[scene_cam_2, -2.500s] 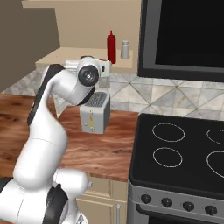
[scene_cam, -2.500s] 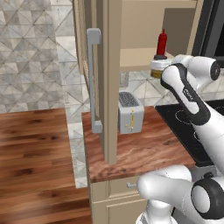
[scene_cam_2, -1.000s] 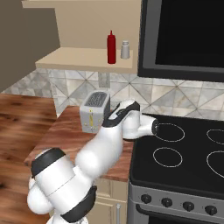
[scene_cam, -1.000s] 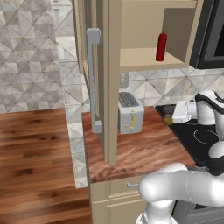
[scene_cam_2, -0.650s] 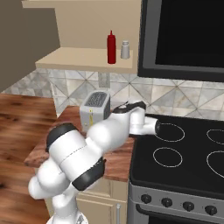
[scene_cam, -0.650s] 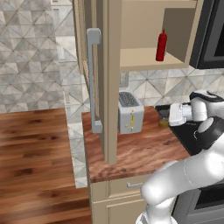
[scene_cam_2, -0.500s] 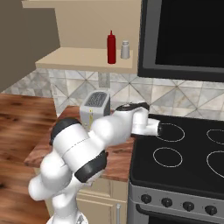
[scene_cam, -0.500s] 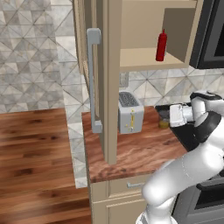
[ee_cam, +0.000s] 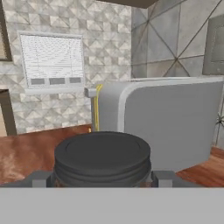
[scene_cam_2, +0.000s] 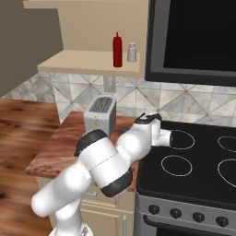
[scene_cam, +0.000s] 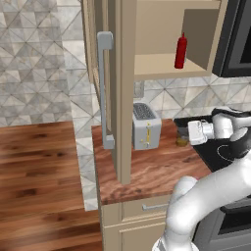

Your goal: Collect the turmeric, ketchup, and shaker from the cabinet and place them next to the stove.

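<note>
The tool (ee_cam: 103, 177) has its fingers either side of the turmeric jar (ee_cam: 103, 159) down on the worktop (scene_cam: 147, 169) by the stove (scene_cam_2: 193, 175), though I can't tell if it's gripping, while ketchup (scene_cam_2: 117, 50) and shaker (scene_cam_2: 132, 52) sit up above in the cabinet (scene_cam: 162, 66).

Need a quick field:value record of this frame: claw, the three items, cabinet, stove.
claw: low over the counter between toaster and stove
claw state: around the turmeric; fingers flank the jar, contact cannot be told
turmeric: on or just above the counter near the stove's left edge
ketchup: upright on the cabinet shelf
shaker: upright on the same shelf, beside the ketchup
cabinet door: open
toaster: on the counter under the shelf
stove: no items on it
</note>
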Tool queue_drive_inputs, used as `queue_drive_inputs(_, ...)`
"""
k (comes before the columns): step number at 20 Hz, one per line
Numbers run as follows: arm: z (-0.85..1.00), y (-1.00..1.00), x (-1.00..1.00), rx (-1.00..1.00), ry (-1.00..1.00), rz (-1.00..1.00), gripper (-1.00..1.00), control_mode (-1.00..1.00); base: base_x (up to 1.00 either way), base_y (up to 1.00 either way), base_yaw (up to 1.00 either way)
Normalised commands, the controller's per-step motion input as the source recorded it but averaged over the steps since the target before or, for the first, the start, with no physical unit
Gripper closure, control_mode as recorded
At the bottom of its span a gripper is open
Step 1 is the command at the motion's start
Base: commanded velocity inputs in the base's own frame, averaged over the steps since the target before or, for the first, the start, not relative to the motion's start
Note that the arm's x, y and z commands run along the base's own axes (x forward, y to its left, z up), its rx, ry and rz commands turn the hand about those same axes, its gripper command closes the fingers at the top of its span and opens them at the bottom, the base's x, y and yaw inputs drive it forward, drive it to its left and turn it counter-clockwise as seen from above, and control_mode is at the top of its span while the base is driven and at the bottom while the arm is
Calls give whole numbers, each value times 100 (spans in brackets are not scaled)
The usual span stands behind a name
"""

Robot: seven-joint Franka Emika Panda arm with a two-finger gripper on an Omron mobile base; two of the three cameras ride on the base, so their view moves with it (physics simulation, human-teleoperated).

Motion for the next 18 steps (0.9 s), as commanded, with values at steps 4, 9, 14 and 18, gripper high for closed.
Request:
queue_drive_inputs(4, -24, 11, 16, 0, 0, 0, 100, -100, 0, 0, 0)
queue_drive_inputs(9, -28, 19, 20, 0, 0, 0, 100, -100, 0, 0, 0)
queue_drive_inputs(14, -28, 14, 17, 0, 0, 0, -100, -100, 0, 0, 0)
queue_drive_inputs(18, -14, 0, 9, 0, -3, 0, -100, -100, 0, 0, 0)
